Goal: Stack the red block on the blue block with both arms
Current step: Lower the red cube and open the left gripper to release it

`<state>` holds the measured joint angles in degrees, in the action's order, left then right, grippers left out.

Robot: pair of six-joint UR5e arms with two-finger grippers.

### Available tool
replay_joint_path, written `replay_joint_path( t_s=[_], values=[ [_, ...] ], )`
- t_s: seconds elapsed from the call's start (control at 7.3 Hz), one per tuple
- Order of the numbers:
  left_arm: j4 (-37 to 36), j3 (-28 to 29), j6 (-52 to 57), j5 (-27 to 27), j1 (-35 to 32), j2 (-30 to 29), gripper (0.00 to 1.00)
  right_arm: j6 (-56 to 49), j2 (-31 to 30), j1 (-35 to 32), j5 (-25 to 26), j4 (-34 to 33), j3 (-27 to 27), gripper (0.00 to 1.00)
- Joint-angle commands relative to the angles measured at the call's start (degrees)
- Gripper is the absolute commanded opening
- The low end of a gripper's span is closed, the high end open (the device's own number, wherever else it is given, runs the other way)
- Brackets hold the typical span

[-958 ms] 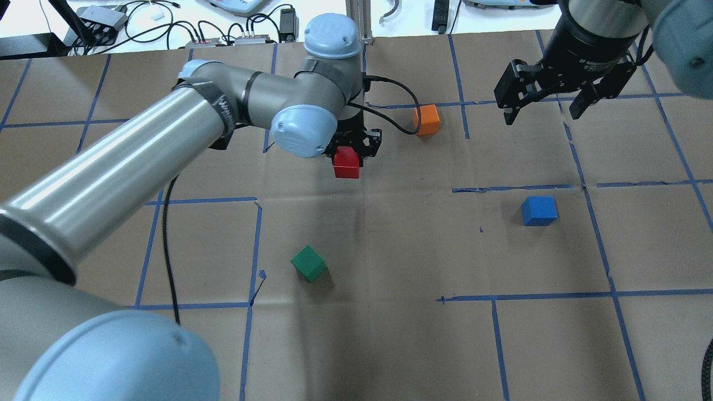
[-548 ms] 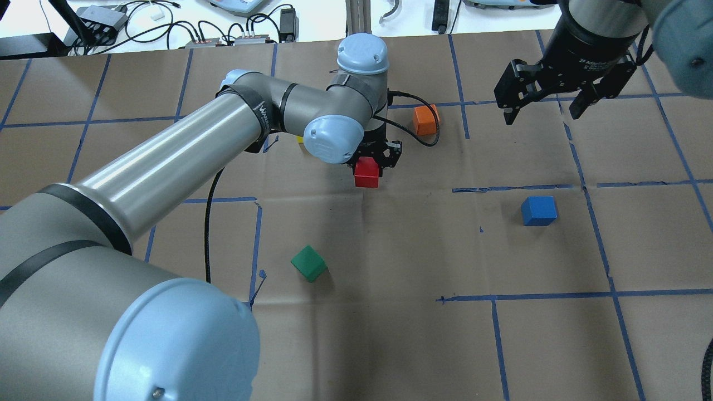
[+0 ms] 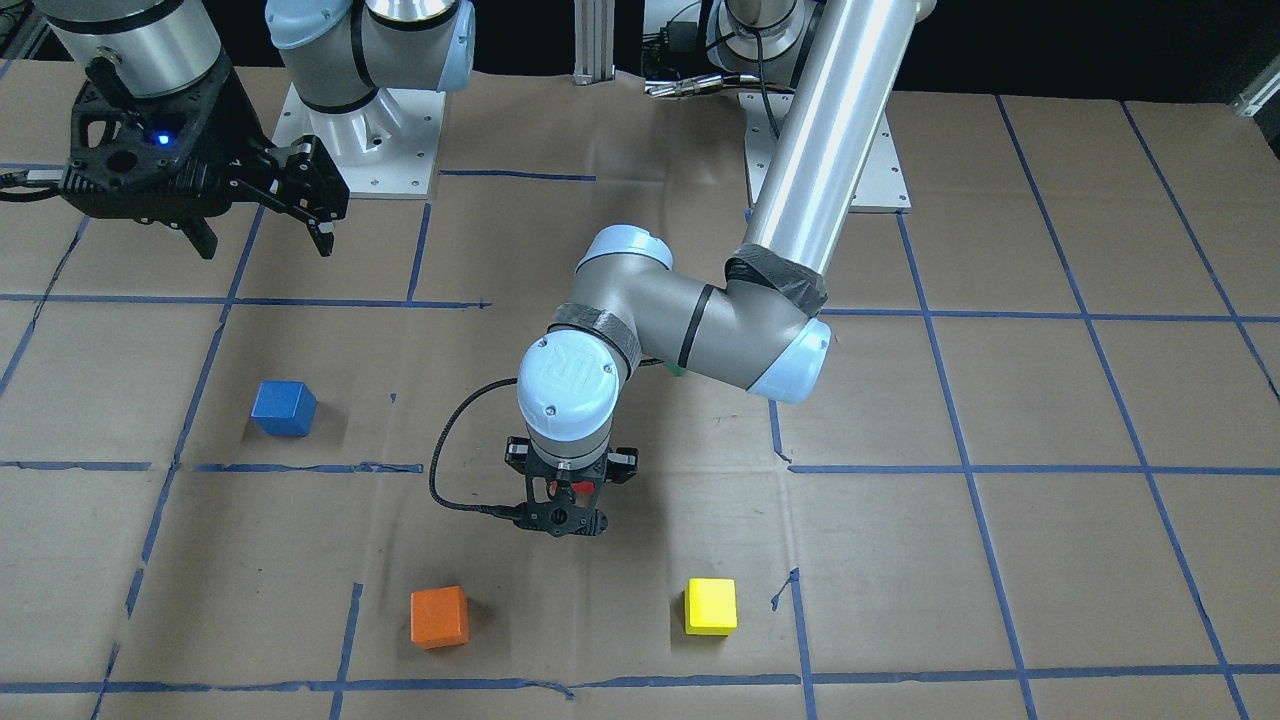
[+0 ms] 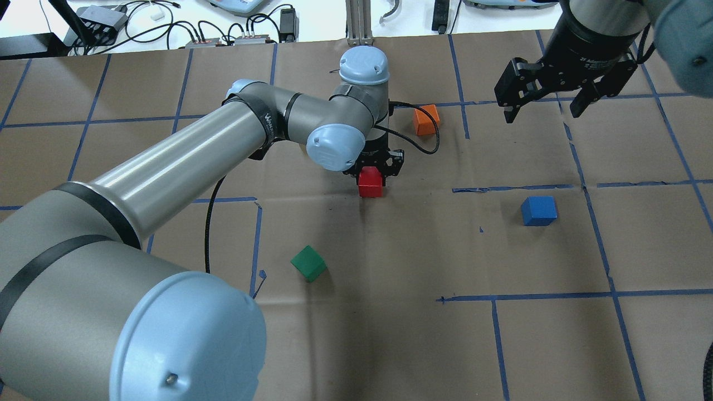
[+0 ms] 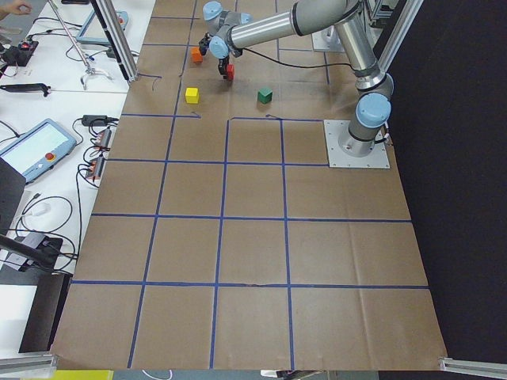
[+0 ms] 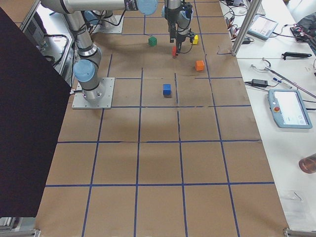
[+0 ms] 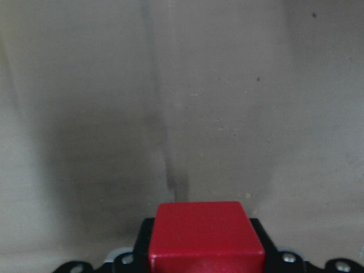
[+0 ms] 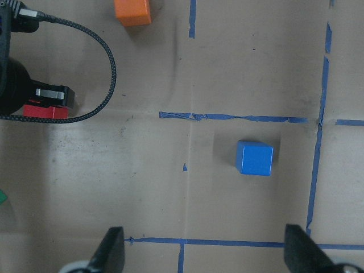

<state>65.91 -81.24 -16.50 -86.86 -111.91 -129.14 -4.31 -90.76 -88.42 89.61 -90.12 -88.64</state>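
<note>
My left gripper (image 4: 371, 178) is shut on the red block (image 4: 370, 182) and holds it low over the brown paper near the table's middle. The block fills the bottom of the left wrist view (image 7: 205, 230), and a sliver of it shows between the fingers in the front view (image 3: 565, 488). The blue block (image 4: 538, 210) sits alone on the paper to the right, apart from both grippers. My right gripper (image 4: 541, 114) is open and empty, raised above the far right. In the right wrist view the blue block (image 8: 255, 158) lies ahead of the open fingers (image 8: 111, 250).
An orange cube (image 4: 426, 120) sits just beyond the left gripper, next to its looping black cable (image 4: 429, 146). A green cube (image 4: 308, 263) lies nearer the robot, left of centre. A yellow cube (image 3: 710, 606) sits on the far side. Blue tape lines grid the paper.
My left arm has carried the red block to the right and a little toward the robot. The right gripper and the blue block have not moved.
</note>
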Motion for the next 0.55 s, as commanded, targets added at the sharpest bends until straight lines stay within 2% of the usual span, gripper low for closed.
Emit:
replay_joint_path(
  t_s=[0.0, 0.41],
  values=[
    [-0.87, 0.11, -1.07, 0.02, -0.06, -0.76, 0.99, 0.00, -0.03, 0.00, 0.03, 0.04, 0.14, 1.00],
    [-0.78, 0.90, -0.72, 0.20, -0.15, 1.50, 1.00, 0.17, -0.20, 0.00, -0.14, -0.05, 0.23, 1.00]
  ],
)
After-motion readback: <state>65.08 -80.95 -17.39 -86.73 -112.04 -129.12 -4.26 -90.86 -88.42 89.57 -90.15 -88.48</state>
